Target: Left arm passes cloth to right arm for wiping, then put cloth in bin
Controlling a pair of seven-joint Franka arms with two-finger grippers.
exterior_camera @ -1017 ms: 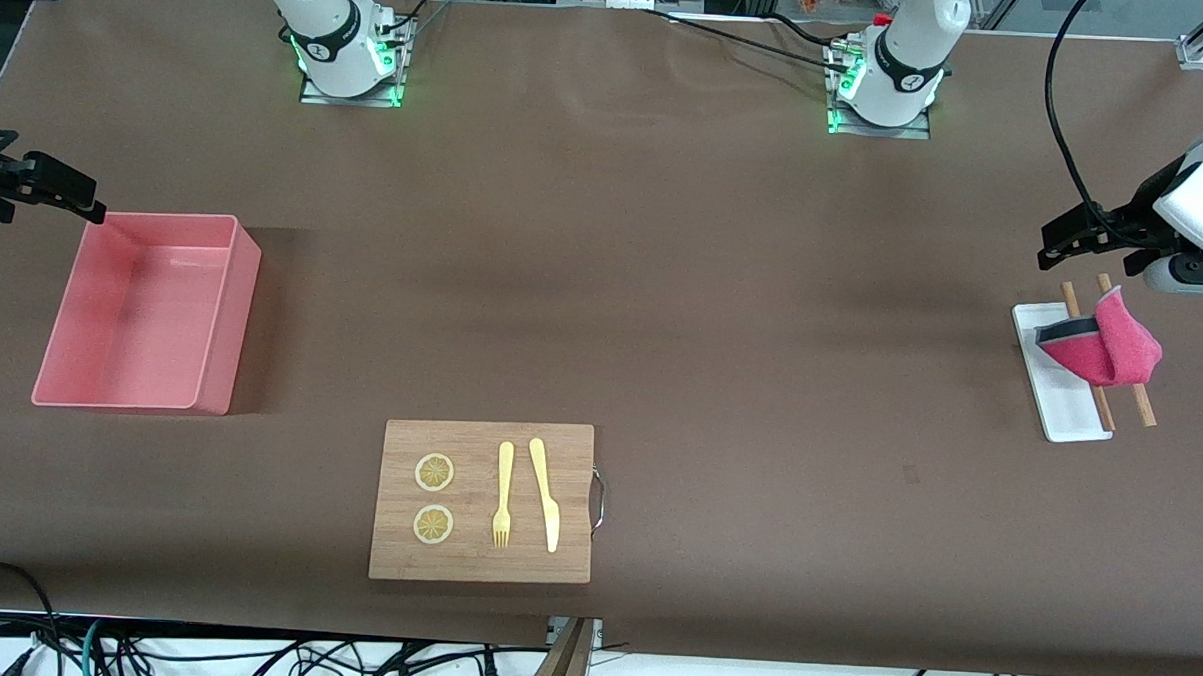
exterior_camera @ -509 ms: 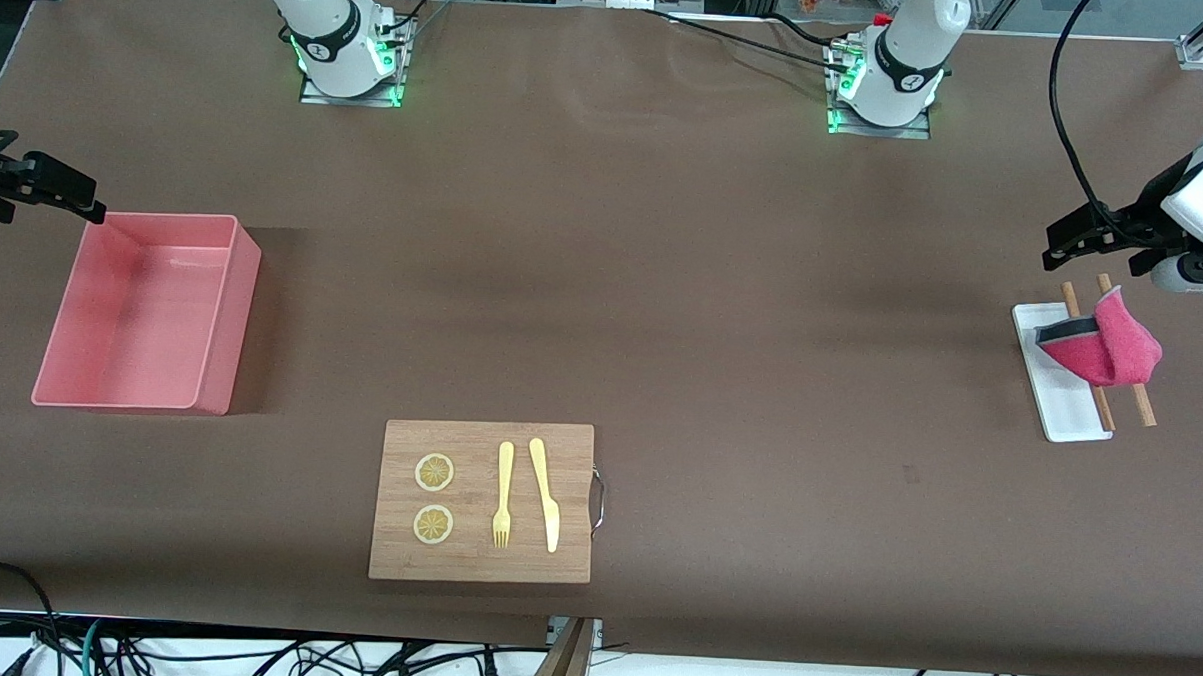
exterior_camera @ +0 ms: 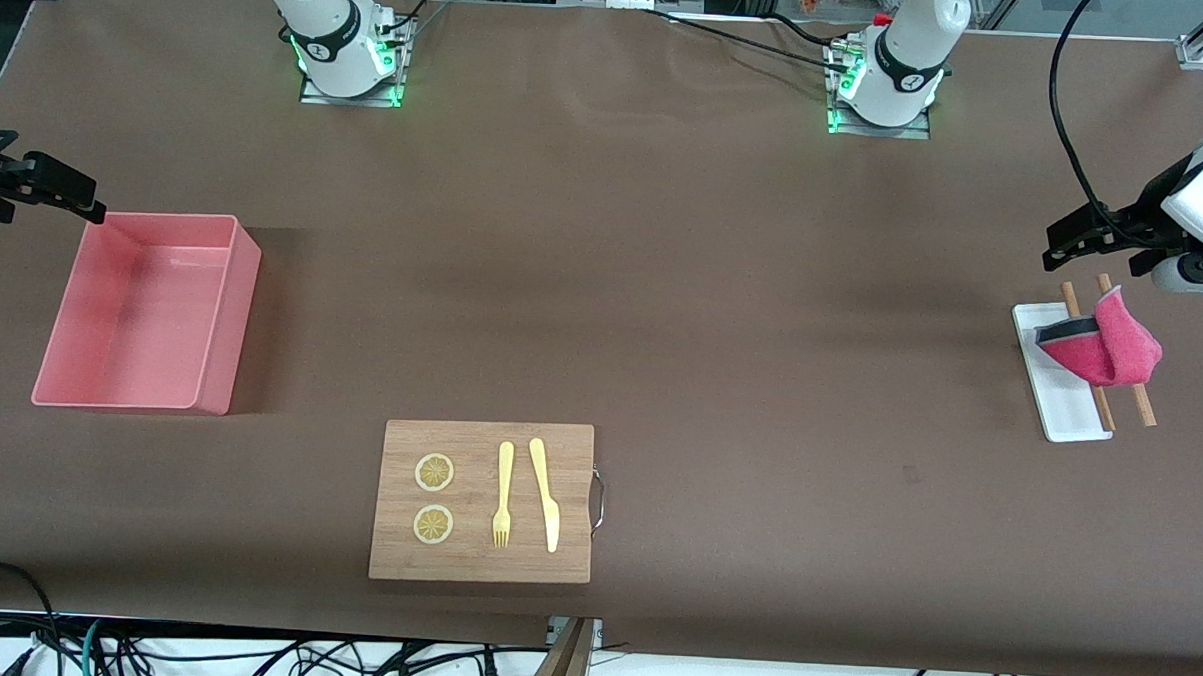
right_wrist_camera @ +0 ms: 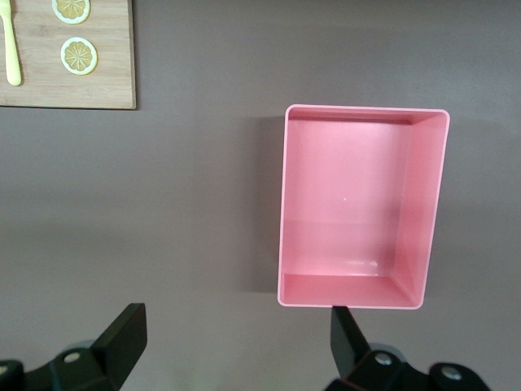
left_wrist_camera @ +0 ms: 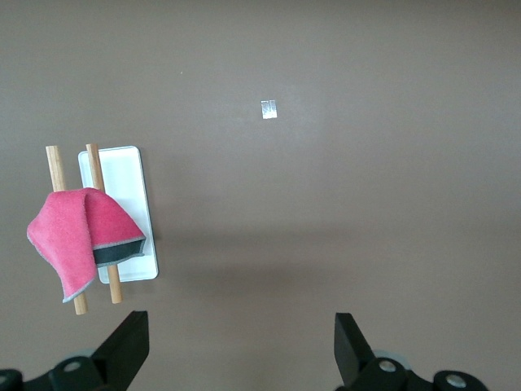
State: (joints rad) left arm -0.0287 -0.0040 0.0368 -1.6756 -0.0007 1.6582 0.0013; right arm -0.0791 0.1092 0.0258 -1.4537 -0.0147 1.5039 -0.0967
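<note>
Cloth (exterior_camera: 1106, 348), magenta with a dark grey edge, hangs folded over two wooden sticks (exterior_camera: 1126, 351) that lie lengthwise, one along the edge of a small white tray (exterior_camera: 1058, 399) and one beside it, at the left arm's end of the worktop (exterior_camera: 722, 312). The left gripper (exterior_camera: 1090, 235) hovers over the worktop just beside the tray, jaws wide and holding nothing. The right gripper (exterior_camera: 41, 186) hangs, equally wide and unladen, by the empty pink bin (exterior_camera: 217, 315). A wooden cutting board (exterior_camera: 481, 564) lies nearest the front camera.

Cut off by the front view's edges: most of both white jointed arms. Hidden under the folded magenta-red cloth (exterior_camera: 1112, 346): middle stretches of two wooden sticks (exterior_camera: 1138, 402) and part of the flat white tray (exterior_camera: 1059, 409). Cropped in the right wrist view: the wooden cutting board (right_wrist_camera: 98, 81).
</note>
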